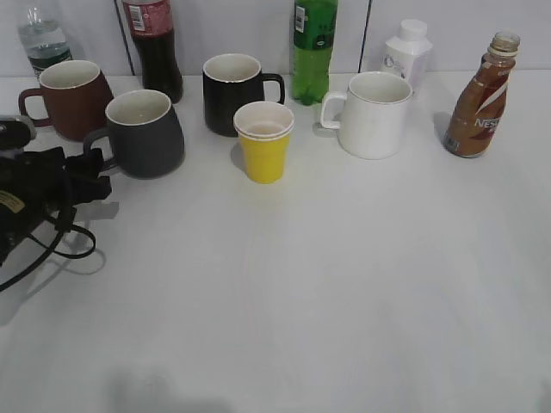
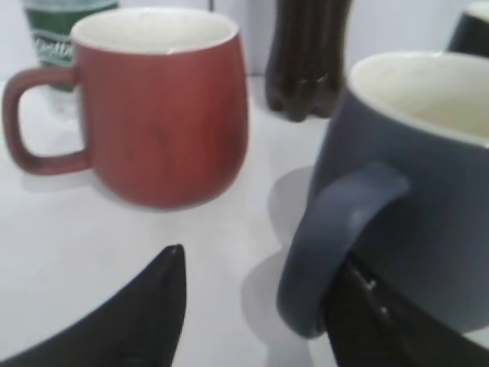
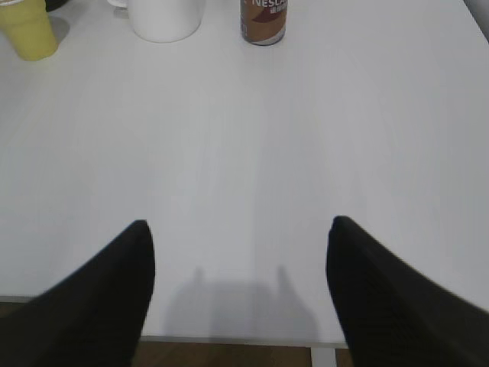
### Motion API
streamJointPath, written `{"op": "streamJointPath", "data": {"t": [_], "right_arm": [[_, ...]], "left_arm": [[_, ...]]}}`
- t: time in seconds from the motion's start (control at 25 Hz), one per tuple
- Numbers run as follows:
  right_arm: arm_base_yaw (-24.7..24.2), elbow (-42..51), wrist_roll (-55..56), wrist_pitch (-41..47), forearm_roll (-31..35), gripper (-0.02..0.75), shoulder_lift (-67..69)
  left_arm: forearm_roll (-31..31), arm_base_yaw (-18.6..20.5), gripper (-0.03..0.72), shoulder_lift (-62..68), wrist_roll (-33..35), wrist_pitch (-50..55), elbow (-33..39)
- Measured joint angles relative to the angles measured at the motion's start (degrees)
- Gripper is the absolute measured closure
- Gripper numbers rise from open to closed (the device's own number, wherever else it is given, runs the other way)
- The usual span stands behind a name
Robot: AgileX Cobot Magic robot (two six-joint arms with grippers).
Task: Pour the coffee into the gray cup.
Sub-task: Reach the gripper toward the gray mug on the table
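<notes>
The gray cup stands at the back left, its handle pointing left, pale inside. My left gripper is open right at that handle. In the left wrist view the cup fills the right side and its handle lies between the jaws of the gripper, close to the right finger and not clamped. The coffee bottle, brown with a Nescafe label, stands capped at the back right. Its base shows in the right wrist view. My right gripper is open and empty near the table's front edge, out of the exterior view.
A reddish-brown mug stands left of the gray cup. Behind are a cola bottle, black mug, green bottle, white mug and a white bottle. A yellow cup stands mid-table.
</notes>
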Motion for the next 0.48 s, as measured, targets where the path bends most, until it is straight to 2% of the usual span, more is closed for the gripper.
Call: {"op": "streamJointPath", "data": {"t": [0.48], "right_arm": [[0.0,0.0,0.0,0.0,0.0,0.19,0.0]], "left_arm": [[-2.09,0.0,0.333,3.93,0.0,1.69,-8.21]]}}
